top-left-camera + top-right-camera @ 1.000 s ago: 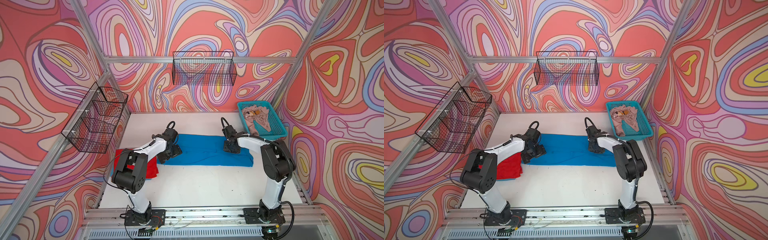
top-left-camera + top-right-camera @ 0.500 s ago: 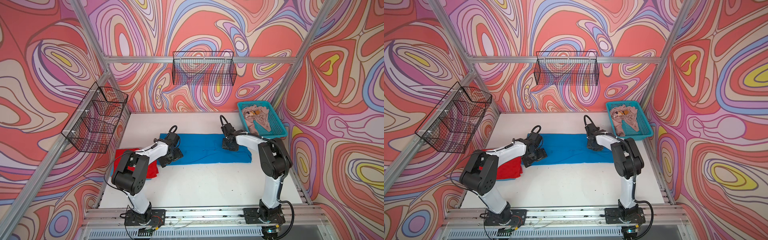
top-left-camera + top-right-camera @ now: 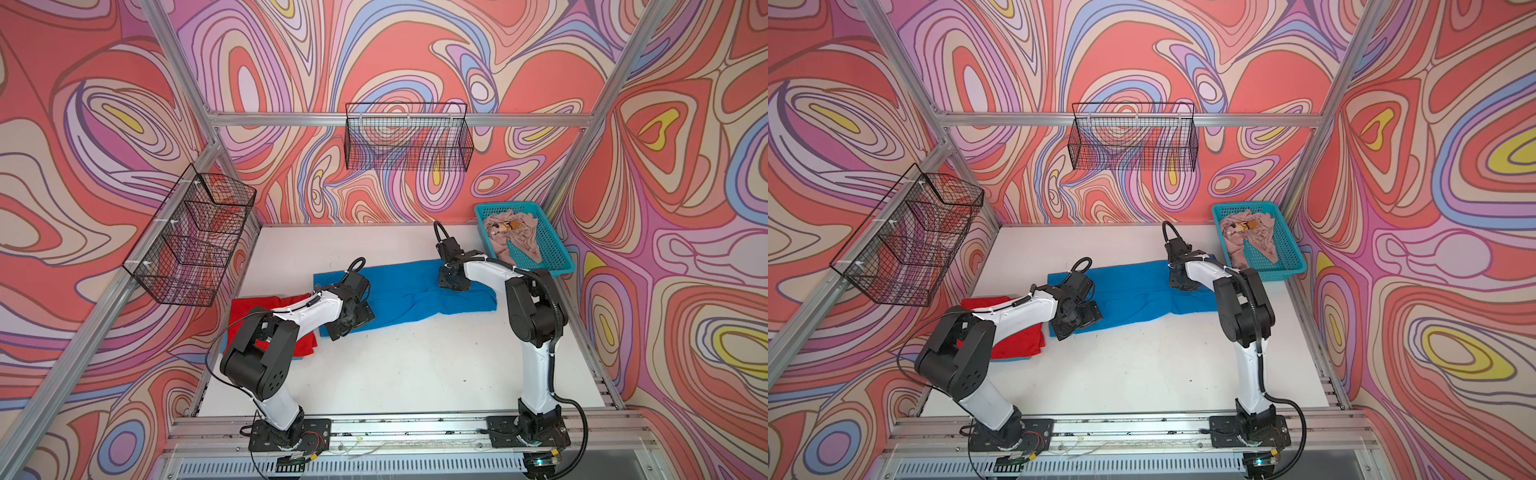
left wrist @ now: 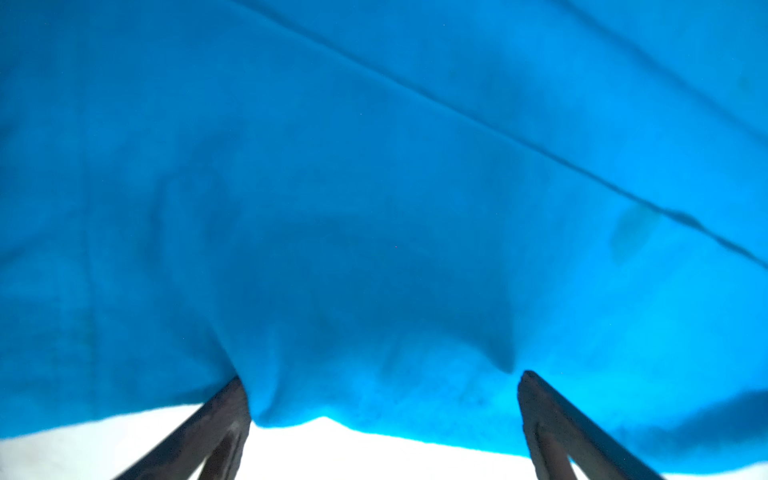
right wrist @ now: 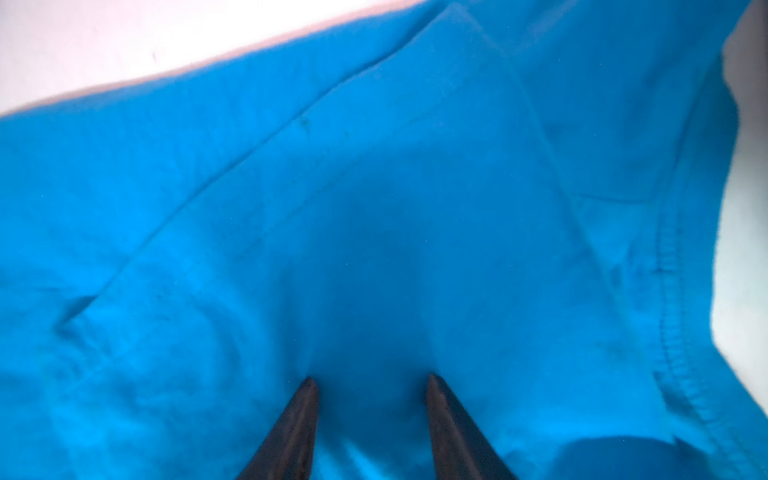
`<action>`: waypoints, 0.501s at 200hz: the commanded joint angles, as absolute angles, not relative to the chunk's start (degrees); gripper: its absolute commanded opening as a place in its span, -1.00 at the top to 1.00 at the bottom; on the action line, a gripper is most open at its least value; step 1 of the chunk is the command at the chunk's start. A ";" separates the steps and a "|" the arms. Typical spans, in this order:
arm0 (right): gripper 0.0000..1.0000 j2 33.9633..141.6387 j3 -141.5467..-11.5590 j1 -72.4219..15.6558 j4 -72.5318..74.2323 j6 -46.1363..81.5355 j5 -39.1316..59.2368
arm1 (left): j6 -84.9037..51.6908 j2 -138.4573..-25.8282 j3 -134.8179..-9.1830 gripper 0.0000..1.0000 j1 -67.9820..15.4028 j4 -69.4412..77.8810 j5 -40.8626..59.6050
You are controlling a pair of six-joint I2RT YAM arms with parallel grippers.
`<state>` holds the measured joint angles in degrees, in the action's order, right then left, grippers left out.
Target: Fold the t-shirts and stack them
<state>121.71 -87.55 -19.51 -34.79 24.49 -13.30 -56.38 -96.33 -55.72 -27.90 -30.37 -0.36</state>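
Note:
A bright blue t-shirt (image 3: 407, 291) (image 3: 1133, 291) lies spread as a long strip across the middle of the white table. My left gripper (image 3: 349, 322) (image 3: 1077, 318) is at the shirt's near left edge. In the left wrist view it (image 4: 382, 377) stands wide open, tips pressed into the blue hem. My right gripper (image 3: 453, 282) (image 3: 1183, 282) rests on the shirt's far right part. Seen from the right wrist, it (image 5: 371, 378) is partly open, tips down on the cloth, pinching nothing visible. A folded red t-shirt (image 3: 245, 309) (image 3: 1017, 345) lies left. A beige-pink t-shirt (image 3: 515, 241) (image 3: 1254, 241) sits crumpled in the basket.
The turquoise mesh basket (image 3: 552, 257) (image 3: 1283, 253) stands at the back right corner. Black wire baskets hang on the left wall (image 3: 191, 237) and the back wall (image 3: 407, 141). Aluminium frame rails border the table (image 3: 415, 374).
My left gripper has slid from the blue shirt's far left part toward the front edge. The shirt's left end has shifted forward with it. My right gripper has moved toward the back edge.

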 commanded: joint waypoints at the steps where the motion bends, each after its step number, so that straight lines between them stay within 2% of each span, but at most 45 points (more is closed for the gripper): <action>1: 0.09 124.48 -89.57 -18.89 -37.09 23.07 -13.99 | -60.32 -98.79 -52.54 -1.00 -29.87 -30.90 6.69; 35: 0.09 126.15 -93.19 -18.81 -37.62 21.10 -13.61 | -61.81 -99.57 -52.31 -1.00 -32.06 -29.98 7.81; 100: 0.08 131.15 -99.40 -18.63 -38.55 14.08 -16.75 | -68.42 -99.25 -50.69 -1.00 -42.36 -27.84 8.79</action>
